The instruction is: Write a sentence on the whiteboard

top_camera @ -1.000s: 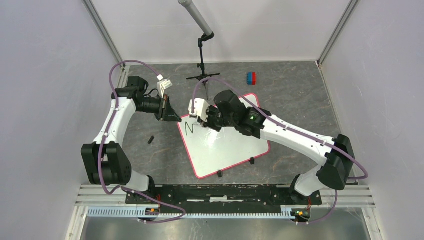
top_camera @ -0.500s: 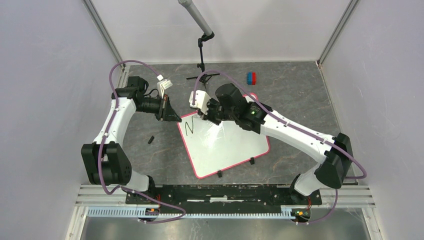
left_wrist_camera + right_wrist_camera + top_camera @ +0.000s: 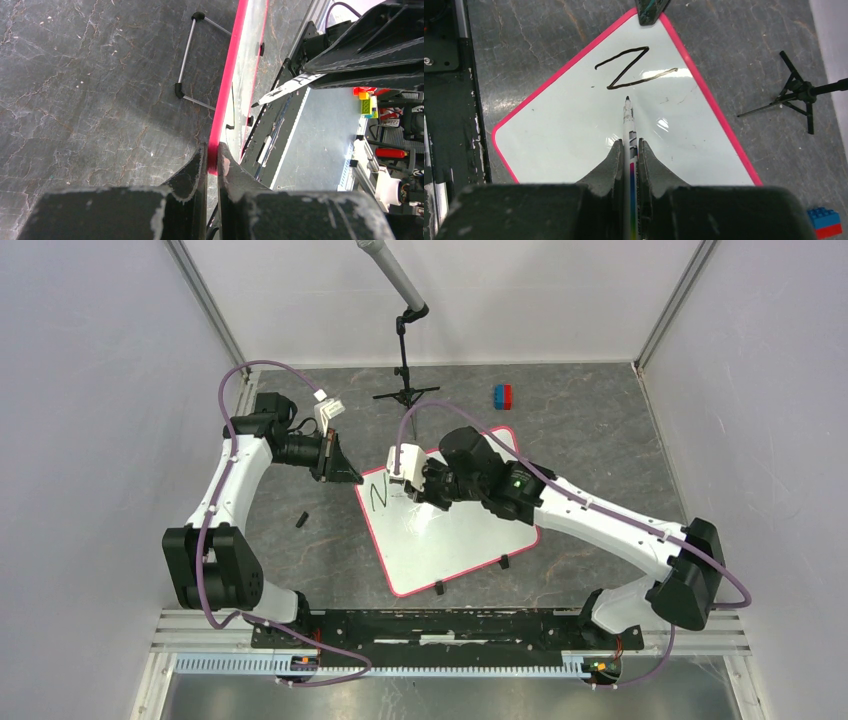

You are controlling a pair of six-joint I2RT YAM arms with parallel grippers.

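Whiteboard [image 3: 455, 540] lies mid frame, tilted. Only first letter [image 3: 634, 67] written, at board's top left. Right gripper [image 3: 630, 146] squeezes marker [image 3: 628, 120] tight, tip near letter. Left gripper [image 3: 211, 152] pinches board rim. Next letter: press lightly, hold board firm.

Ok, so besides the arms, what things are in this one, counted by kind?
whiteboard: 1
marker: 1
small black piece: 1
tripod stand: 1
toy bricks: 2, one blue, one red
Total: 6
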